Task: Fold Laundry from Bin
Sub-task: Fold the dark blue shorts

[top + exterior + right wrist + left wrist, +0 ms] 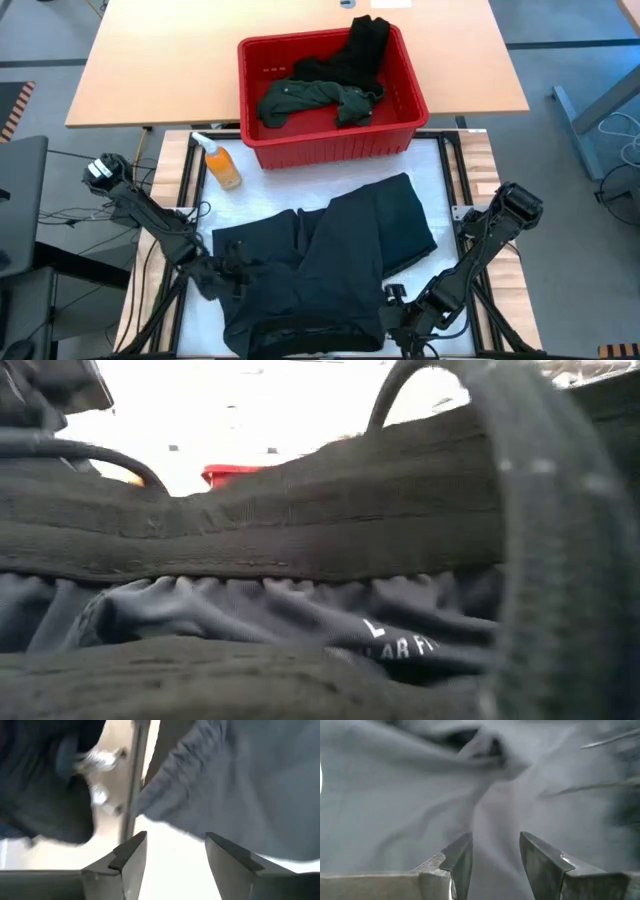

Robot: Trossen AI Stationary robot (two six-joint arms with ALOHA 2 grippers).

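A dark pair of trousers [340, 250] lies spread on the white table top, its elastic waistband [300, 520] at the near edge. The red bin [330, 150] stands at the far side and holds a dark green shirt [300, 98] and a black piece [362, 50]. My left gripper [238, 272] is at the trousers' left edge, open, with cloth filling its wrist view [495, 865]. My right gripper [400, 315] is at their near right corner, open over bare table [175, 855], with the cloth's edge [225, 785] just beyond its fingertips. My left gripper points slantwise down at the trousers' left part. A soft ridge of the cloth [492, 820] runs between its open fingers [462, 855]. I cannot tell whether the fingers touch it.
An orange bottle [222, 165] lies left of the bin, beyond the left arm. A wooden table [150, 60] stands behind the bin. Bare white table top [270, 190] shows between the bin and the trousers.
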